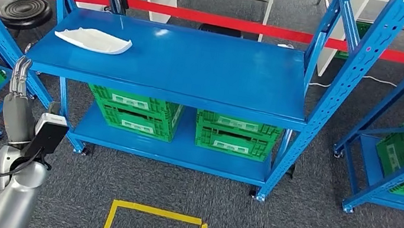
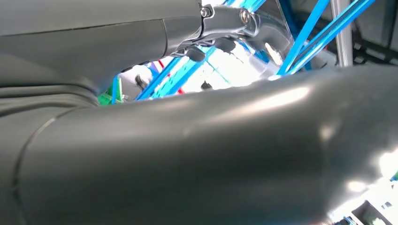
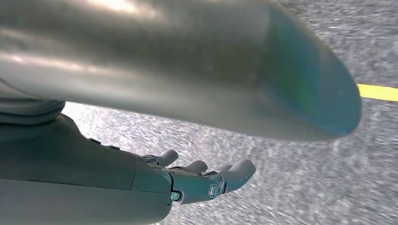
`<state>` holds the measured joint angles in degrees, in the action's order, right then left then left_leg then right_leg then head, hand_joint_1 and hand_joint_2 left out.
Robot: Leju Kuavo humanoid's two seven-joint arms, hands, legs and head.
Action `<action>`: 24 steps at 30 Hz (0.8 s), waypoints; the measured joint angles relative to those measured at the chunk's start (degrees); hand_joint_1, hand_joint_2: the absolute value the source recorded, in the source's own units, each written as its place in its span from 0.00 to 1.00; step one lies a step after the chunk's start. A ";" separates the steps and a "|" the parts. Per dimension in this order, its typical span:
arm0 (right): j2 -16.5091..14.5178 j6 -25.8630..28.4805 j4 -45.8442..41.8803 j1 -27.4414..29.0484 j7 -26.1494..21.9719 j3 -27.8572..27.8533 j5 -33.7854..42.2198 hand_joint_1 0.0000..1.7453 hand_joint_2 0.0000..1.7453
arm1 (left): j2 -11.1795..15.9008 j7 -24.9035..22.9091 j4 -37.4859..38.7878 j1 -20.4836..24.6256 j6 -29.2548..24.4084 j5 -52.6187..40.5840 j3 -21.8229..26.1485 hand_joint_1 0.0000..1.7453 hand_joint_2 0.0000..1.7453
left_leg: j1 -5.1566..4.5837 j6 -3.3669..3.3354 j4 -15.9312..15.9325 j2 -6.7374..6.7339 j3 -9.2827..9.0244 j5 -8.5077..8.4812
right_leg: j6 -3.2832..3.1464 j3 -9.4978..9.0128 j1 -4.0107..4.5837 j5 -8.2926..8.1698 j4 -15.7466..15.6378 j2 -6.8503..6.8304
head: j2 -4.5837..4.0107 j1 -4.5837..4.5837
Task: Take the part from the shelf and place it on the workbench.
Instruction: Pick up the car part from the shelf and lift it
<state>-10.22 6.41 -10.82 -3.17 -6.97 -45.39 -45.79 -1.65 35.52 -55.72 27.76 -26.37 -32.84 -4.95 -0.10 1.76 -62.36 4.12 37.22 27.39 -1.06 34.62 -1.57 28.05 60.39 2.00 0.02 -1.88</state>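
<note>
Lying untouched on shelf point(image 1: 206, 67), part point(image 1: 93, 40); left hand point(image 1: 20, 73) grasp unclear, right hand point(image 3: 206, 180) empty, fingers apart

Left arm point(image 1: 11, 200): smooth silver-grey tube, rounded joint housing above it, thin black cable looping at the joint. Black boxy module with a white top plate point(image 1: 49, 131) mounted at the wrist. Left hand point(image 1: 15, 101): grey ribbed cover, pale metallic fingers point(image 1: 20, 72) with slim link rods. Left wrist view: thick glossy dark grey thumb point(image 2: 211, 154) with bright highlights, a thin seam line near its base, two silver screws point(image 2: 244, 15) on a dark bracket. Right hand point(image 3: 141, 183): matte dark grey shell, darker fingers point(image 3: 237, 172) with rounded tips, small round pivot pins with a teal-tinted screw. Right thumb point(image 3: 187, 61): thick, shiny grey, blunt end with a bluish-green sheen.
</note>
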 joint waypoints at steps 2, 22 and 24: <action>0.04 -0.01 0.00 0.07 -0.04 -0.01 0.00 0.00 0.00 | -0.03 0.00 0.22 0.27 -0.01 0.08 -0.02 0.00 0.00 | 0.11 0.49 -6.60 -3.06 3.49 2.73 | -0.51 -0.73 0.09 0.39 -0.23 -1.34 | 0.00 0.45; 0.24 -0.05 0.00 0.07 -0.06 -0.02 -0.02 0.00 0.00 | -0.45 0.09 0.85 0.43 -0.02 0.19 0.08 0.00 0.00 | -0.02 -2.76 3.23 0.11 -1.82 -1.99 | 2.03 4.68 0.47 3.62 10.33 -1.67 | 0.00 -0.01; 0.28 -0.05 0.00 0.08 -0.07 -0.03 -0.02 0.00 0.00 | -0.51 0.08 0.87 0.48 -0.01 0.19 0.09 0.00 0.00 | 0.03 -2.28 2.87 1.44 -2.01 -1.49 | 1.74 2.13 0.25 -0.13 3.33 0.73 | 0.00 0.00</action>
<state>-9.94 6.36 -10.82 -3.09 -7.04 -45.42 -45.81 -2.16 35.60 -54.86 28.24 -26.38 -32.65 -4.86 -0.07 -0.52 -59.49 5.56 35.22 25.90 0.68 36.75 -1.33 27.92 63.72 2.74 0.02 -1.88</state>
